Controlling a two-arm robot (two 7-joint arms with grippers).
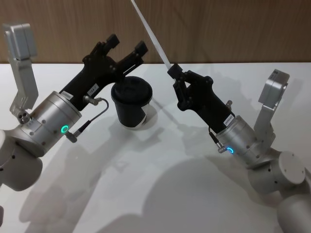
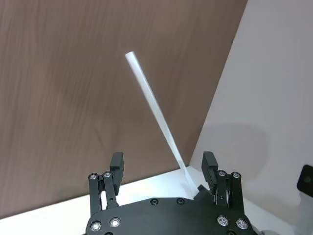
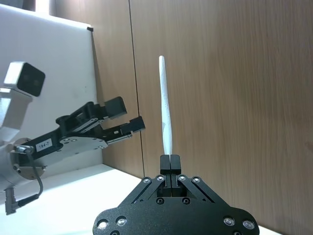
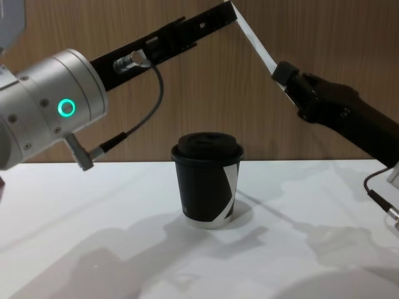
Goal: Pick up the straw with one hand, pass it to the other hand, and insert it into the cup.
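Editor: Where is the long, thin white straw (image 1: 151, 34) relative to the small black paper cup with the white diagonal stripe (image 1: 130, 109)?

Photographer: It is held in the air above the cup and to the robot's right of it, well clear of the cup's black plastic lid (image 1: 131, 91). The robot's black two-finger right end effector (image 1: 174, 71) is clenched on the straw's lower end. From there the straw slants up, its free tip leaning over toward the cup.

Editor: And the other arm?

Photographer: The robot's black two-finger left end effector (image 1: 127, 43) hangs above the cup's far side, fingers (image 1: 113, 40) spread and grasping nothing. It sits just beside the straw's upper part, with a gap between them in the right wrist view.

Editor: The cup itself?

Photographer: It stands upright on the white bench (image 1: 146, 194), lid on, before a wood-panelled wall (image 1: 233, 29).
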